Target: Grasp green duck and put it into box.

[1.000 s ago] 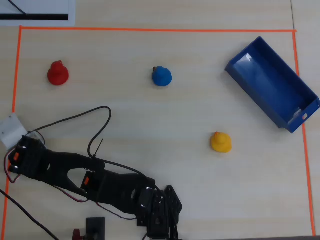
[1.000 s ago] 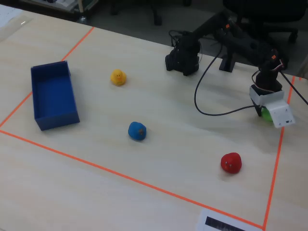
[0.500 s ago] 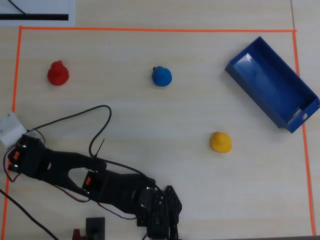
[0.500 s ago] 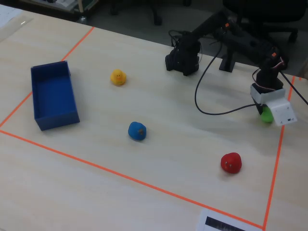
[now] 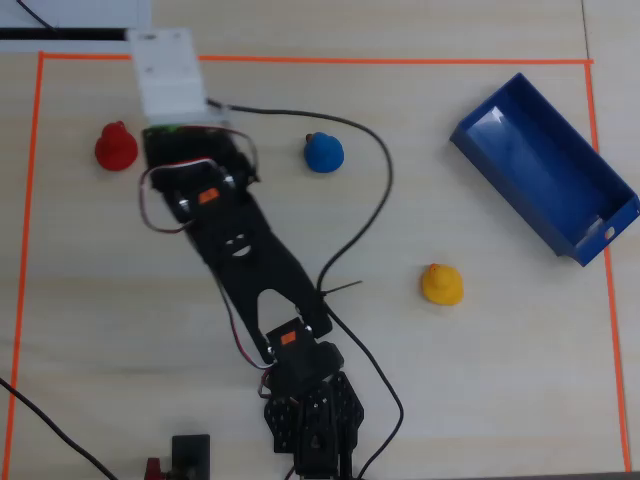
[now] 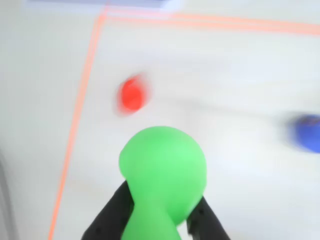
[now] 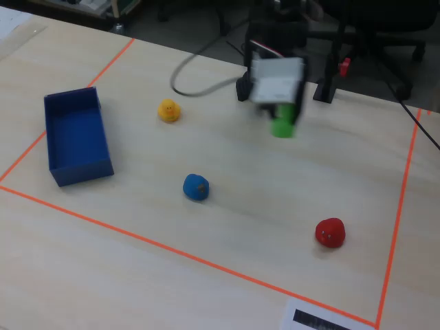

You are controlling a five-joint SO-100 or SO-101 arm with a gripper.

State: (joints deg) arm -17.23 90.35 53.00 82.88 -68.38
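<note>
Grasp done: fingers (image 6: pixel 160 220) clamped on green duck (image 6: pixel 162 172), duck lifted above surface (image 7: pixel 227 206). Left: carry to box (image 7: pixel 75 137) near surface edge, still empty, then release.

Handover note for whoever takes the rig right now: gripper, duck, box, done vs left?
Gripper: shut on the green duck, held up off the table; in the overhead view it hangs by the red duck.
Box: empty, at the right edge of the overhead view, far from the arm.
Red duck, blue duck and yellow duck sit loose on the table.
Done: grasp and lift.
Left: carry the duck across to the box, release.
</note>
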